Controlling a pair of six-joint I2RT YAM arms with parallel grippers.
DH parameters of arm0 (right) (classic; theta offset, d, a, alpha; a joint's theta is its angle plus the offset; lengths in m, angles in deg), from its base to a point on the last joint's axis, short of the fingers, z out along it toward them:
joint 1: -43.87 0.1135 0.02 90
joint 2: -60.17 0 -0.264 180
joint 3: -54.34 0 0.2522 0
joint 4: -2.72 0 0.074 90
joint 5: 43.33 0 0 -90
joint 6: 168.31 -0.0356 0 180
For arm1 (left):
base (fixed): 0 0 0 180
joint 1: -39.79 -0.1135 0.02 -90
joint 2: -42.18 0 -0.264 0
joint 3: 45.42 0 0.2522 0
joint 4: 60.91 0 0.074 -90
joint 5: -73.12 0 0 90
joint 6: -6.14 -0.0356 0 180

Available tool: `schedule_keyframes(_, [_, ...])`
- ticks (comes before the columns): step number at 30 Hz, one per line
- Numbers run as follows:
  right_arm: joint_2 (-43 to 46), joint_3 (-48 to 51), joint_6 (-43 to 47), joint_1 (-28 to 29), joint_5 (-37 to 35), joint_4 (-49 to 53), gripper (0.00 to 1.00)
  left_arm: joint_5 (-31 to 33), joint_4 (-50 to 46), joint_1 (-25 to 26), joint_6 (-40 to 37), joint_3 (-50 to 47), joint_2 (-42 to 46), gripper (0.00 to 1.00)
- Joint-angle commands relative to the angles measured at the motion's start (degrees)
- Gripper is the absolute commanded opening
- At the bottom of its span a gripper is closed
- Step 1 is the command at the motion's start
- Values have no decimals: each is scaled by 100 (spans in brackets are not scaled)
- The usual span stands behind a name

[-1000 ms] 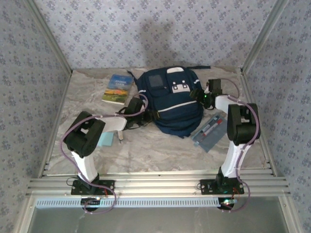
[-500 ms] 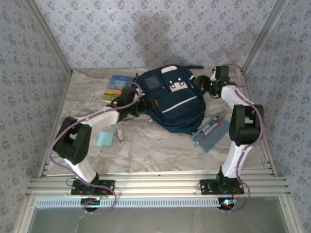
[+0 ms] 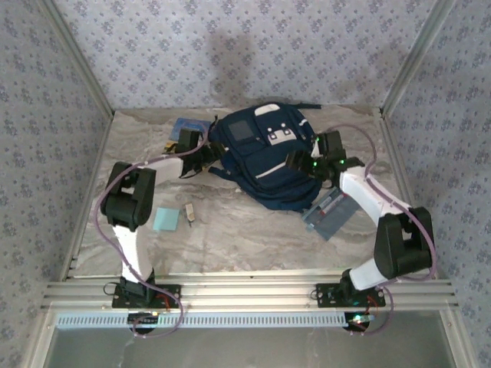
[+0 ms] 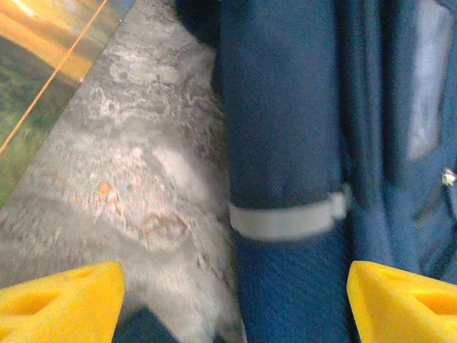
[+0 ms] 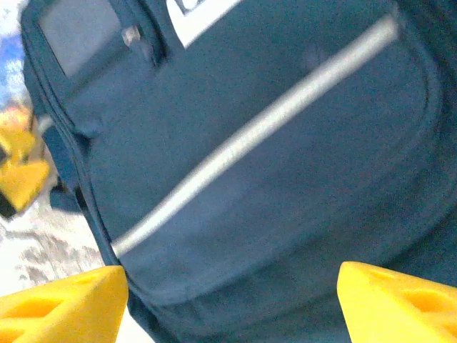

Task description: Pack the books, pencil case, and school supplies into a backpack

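Backpack (image 3: 265, 157) sits centrally, seemingly zipped; paperback (image 3: 184, 125), pencil case (image 3: 331, 213), blue pad (image 3: 164, 219) and eraser block (image 3: 189, 213) lie outside it; left gripper (image 3: 205, 153) and right gripper (image 3: 295, 159) flank it, jaws apart, holding nothing; all packing is left.

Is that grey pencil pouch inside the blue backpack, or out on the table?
Out. The pencil case lies flat on the table beside the backpack, with its pens showing through.
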Motion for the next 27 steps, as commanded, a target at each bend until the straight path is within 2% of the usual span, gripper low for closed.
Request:
schedule_keyframes(1, [402, 586, -772, 220, -420, -35, 80, -110, 562, -97, 232, 421, -443, 80])
schedule_keyframes(7, [362, 1071, -909, 152, -681, -250, 82, -221, 1212, -66, 585, 705, -1016, 79])
schedule_keyframes(11, [182, 1321, -1028, 65, -586, -644, 82, -601, 1762, -50, 968, 736, -1329, 70])
schedule_keyframes(14, [143, 1437, -1057, 13, -717, -787, 82, -720, 2019, 24, 1070, 699, -1367, 58])
schedule_keyframes(19, [-131, 1490, -1085, -169, -961, -1103, 82, -871, 2026, 194, 1051, 698, -1227, 27])
schedule_keyframes(21, [-338, 1421, -988, -247, -1012, -1281, 82, -1021, 2073, 247, 1156, 659, -1136, 0])
schedule_keyframes(27, [-1060, 854, -613, -688, -1084, -1564, 80, -1065, 2162, 335, 1557, 93, -333, 0])
